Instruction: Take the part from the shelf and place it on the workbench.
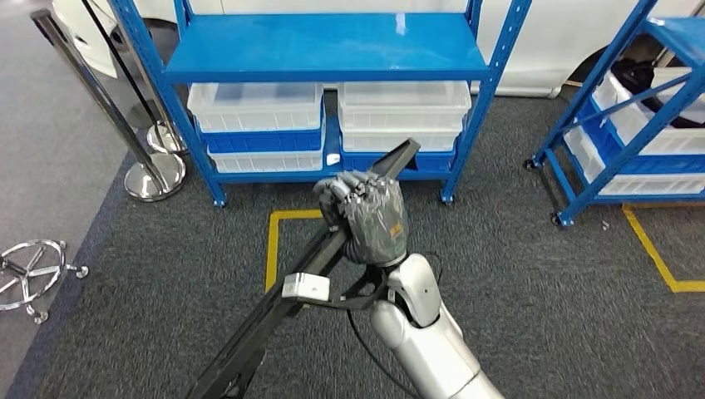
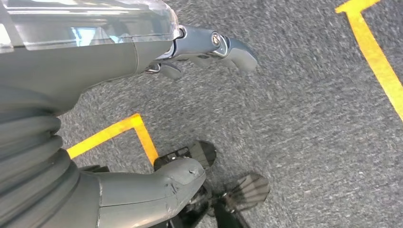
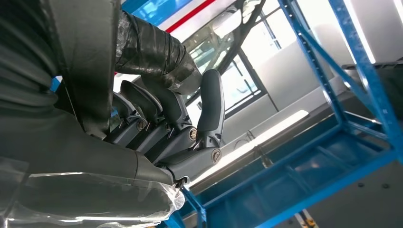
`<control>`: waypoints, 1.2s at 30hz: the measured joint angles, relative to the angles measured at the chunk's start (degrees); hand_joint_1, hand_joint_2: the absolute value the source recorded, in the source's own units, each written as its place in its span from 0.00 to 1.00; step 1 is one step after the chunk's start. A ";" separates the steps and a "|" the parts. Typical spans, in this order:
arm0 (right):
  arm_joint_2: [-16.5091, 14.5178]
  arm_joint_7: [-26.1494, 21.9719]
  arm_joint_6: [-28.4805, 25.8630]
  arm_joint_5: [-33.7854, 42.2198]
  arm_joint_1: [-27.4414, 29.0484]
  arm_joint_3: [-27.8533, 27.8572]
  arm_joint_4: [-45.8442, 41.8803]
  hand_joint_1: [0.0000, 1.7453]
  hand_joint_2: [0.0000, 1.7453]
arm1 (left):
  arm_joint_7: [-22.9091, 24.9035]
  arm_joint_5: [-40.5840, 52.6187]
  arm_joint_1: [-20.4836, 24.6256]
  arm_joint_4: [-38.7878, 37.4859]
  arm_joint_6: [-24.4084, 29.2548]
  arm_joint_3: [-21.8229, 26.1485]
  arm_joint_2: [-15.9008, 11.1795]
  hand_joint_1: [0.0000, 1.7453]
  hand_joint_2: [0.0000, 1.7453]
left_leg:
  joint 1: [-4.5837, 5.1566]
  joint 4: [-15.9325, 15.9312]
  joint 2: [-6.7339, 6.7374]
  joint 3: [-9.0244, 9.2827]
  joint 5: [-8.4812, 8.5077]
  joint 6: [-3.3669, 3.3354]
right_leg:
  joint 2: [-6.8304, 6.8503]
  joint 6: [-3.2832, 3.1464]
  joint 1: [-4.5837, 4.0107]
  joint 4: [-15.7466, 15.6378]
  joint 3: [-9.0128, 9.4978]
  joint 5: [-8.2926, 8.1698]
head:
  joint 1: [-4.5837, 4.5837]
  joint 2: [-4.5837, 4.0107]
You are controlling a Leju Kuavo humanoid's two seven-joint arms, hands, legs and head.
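Observation:
In the head view my right hand grips a long black bar-shaped part in front of the blue shelf. The part slants from near the shelf's lower level down toward the picture's lower left, and the white camera housing on my right wrist's bracket sits in front of it. In the right wrist view the dark fingers of my right hand curl around the part. In the left wrist view my left hand hangs over the carpet, its fingers and thumb apart with nothing between them.
White bins fill the shelf's lower levels. A second blue rack stands at the right. Chrome stanchion bases and a chair base are at the left. Yellow tape marks the grey carpet.

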State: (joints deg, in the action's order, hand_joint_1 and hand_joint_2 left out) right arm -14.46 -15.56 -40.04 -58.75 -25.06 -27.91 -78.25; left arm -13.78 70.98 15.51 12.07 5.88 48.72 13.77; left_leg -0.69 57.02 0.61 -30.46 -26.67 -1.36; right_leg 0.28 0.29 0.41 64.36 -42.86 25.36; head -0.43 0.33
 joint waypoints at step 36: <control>0.48 1.17 0.00 1.54 -1.09 -0.35 1.43 1.00 1.00 | -0.63 -1.04 0.43 0.02 0.09 -0.01 0.23 0.00 1.00 | 0.02 -0.26 0.27 -4.10 3.12 0.09 | -0.16 1.23 0.86 8.63 2.40 2.83 | 0.06 0.00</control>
State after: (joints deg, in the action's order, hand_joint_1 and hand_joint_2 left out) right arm -13.98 -14.39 -40.04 -57.20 -26.15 -28.26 -76.82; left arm -14.41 69.93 15.94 12.09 5.97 48.71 14.00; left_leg -0.67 56.76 0.88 -34.56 -23.54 -1.27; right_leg 0.12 1.52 1.27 72.99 -40.46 28.19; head -0.37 0.33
